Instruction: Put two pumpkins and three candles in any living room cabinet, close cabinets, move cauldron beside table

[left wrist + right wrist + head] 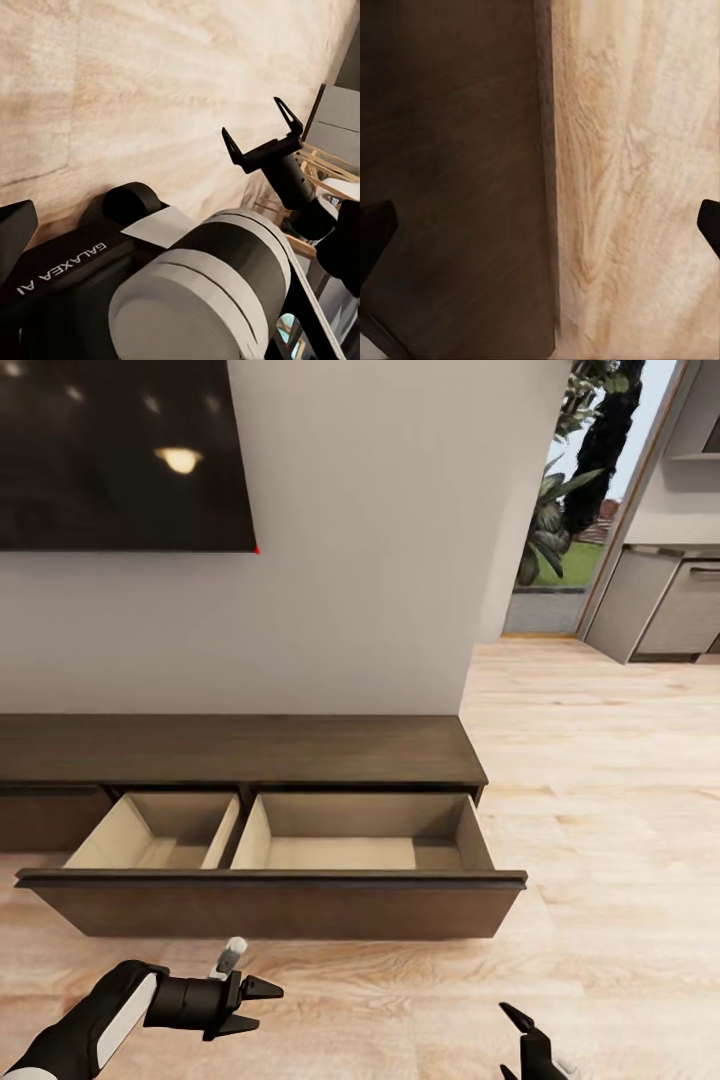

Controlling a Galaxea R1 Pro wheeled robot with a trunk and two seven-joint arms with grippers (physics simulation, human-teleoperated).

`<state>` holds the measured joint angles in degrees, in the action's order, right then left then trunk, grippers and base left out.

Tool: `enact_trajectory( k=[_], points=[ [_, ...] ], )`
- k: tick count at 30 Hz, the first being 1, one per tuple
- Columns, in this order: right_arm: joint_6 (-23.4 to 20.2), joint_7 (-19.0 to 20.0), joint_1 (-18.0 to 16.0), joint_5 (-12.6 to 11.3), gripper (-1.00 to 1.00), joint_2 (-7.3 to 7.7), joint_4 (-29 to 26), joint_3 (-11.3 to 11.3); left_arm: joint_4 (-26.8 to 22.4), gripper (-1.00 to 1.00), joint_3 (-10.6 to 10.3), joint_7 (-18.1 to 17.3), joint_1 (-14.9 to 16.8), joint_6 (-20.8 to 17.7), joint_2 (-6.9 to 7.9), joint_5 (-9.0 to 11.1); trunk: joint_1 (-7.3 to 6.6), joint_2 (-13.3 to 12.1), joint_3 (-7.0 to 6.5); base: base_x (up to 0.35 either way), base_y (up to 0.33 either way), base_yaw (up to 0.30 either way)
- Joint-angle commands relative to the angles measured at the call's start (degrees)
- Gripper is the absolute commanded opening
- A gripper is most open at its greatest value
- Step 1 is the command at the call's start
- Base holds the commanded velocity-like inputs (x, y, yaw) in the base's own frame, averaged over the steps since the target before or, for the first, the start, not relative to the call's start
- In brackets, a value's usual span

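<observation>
The long dark brown cabinet [240, 750] stands against the wall with its wide drawer front [280, 910] pulled out. Two pale beige compartments [360, 830] lie bare inside. My left gripper [258, 1006] hovers open low over the floor in front of the drawer, holding nothing. The right gripper [512, 1045] is open too, at the lower right near the drawer's right end. In the left wrist view the right gripper [259, 129] shows its fingers spread. The right wrist view looks at the cabinet's dark front [450, 165]. Pumpkins, candles and cauldron are out of view.
A black TV screen [110, 450] hangs on the wall above the cabinet. Light wood floor [600, 810] stretches to the right toward a glass door with plants [570, 510] and grey kitchen units [670, 610]. The wall ends in a corner [480, 660].
</observation>
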<state>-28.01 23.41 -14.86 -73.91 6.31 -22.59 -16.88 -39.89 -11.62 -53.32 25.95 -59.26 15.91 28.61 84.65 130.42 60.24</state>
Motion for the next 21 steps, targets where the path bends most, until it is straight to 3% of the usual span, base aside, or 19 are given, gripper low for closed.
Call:
enact_trajectory(
  k=[1,11,21],
  points=[
    [-0.01,0.0,0.0,-0.06,1.0,0.04,0.0,-0.08,0.01,1.0,0.01,0.02,-0.01,0.02,0.0,-0.03,-0.23,-0.42,-0.18,0.0,0.0,0.0],
    [0.53,-0.32,0.08,0.17,1.0,0.02,0.16,-0.22,0.01,1.0,0.11,0.09,-0.01,-0.01,0.0,-0.05,-2.42,-4.43,-1.98,0.0,0.0,0.0],
    [0.57,0.36,0.1,0.16,1.0,-0.03,5.01,-0.16,0.0,1.0,0.02,0.27,-0.01,0.02,-0.15,-0.07,-4.62,-8.44,-3.78,0.0,0.0,0.0]
  ],
)
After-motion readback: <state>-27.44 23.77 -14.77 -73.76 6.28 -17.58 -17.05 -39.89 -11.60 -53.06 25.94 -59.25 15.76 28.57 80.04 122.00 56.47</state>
